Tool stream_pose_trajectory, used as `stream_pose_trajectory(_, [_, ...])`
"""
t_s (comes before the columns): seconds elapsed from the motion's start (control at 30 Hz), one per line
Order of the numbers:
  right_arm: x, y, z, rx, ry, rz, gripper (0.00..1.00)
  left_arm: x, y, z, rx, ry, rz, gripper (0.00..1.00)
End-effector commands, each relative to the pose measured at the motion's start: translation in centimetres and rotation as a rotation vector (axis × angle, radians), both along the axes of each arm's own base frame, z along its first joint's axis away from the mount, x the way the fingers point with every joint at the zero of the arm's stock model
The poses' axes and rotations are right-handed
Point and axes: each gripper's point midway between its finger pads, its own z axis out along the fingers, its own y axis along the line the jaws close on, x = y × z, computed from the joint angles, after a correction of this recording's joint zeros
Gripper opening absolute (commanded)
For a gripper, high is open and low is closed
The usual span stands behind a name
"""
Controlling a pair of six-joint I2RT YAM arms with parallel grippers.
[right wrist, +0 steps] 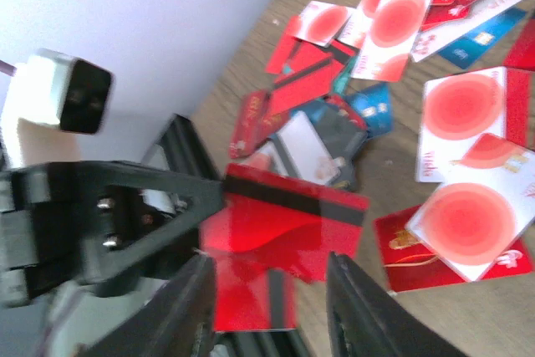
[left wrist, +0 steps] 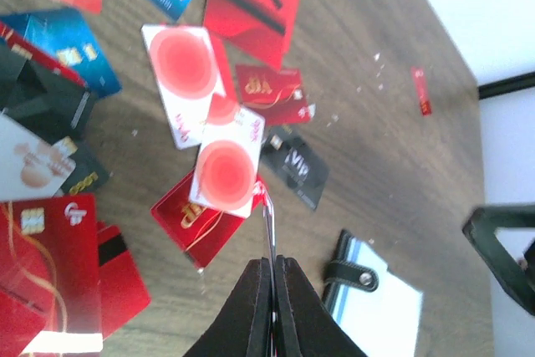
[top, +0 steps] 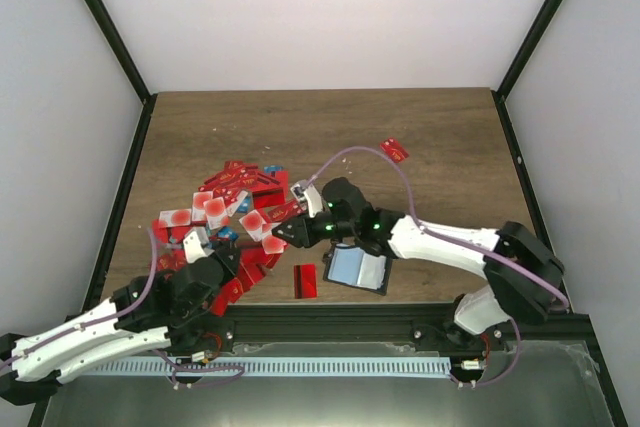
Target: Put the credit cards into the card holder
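Left gripper (left wrist: 272, 263) clamped on one red card (left wrist: 268, 225); card holder (left wrist: 384, 307), four o'clock, apparently unfilled; credit cards (top: 235, 197) lie scattered.

Brown wood-grain tabletop (top: 330, 127): a heap of red, white and blue plastic credit cards (top: 235, 197) sprawls left of centre, one red card (top: 395, 150) sits alone toward the far right, and the black folding card holder (top: 357, 270) lies open near the front edge.

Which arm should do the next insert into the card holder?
Right, probably, after taking the card from the left. The left fingers are shut on a card held edge-on, and the open card holder lies by the right arm. The right fingers stand open facing the loose cards, clamping nothing.
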Motion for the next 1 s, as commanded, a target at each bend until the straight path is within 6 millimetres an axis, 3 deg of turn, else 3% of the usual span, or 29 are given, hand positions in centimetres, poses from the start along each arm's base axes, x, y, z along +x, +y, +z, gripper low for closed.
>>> stream_pose_trajectory(0.0, [-1.5, -1.0, 2.1, 0.092, -0.028, 0.039, 0.44, 1.6, 0.1, 4.2, -0.034, -0.142, 0.049, 0.04])
stream_pose_trajectory(0.17, [-3.6, -1.9, 2.0, 0.186, 0.098, 0.058, 0.67, 2.3, -0.8, 8.1, -0.145, -0.249, 0.045, 0.04])
stream_pose_trajectory(0.4, [-5.3, -1.3, 2.4, 0.255, 0.206, 0.140, 0.75, 2.2, -1.3, 10.5, -0.231, -0.311, 0.015, 0.04])
stream_pose_trajectory(0.63, [-5.4, 0.0, 2.9, 0.299, 0.234, 0.196, 0.72, 2.0, -2.7, 11.0, -0.279, -0.317, -0.038, 0.04])
stream_pose_trajectory(0.97, [-5.2, 0.8, 4.4, 0.354, 0.228, 0.238, 0.52, 2.0, -3.4, 10.7, -0.287, -0.314, -0.056, 0.04])
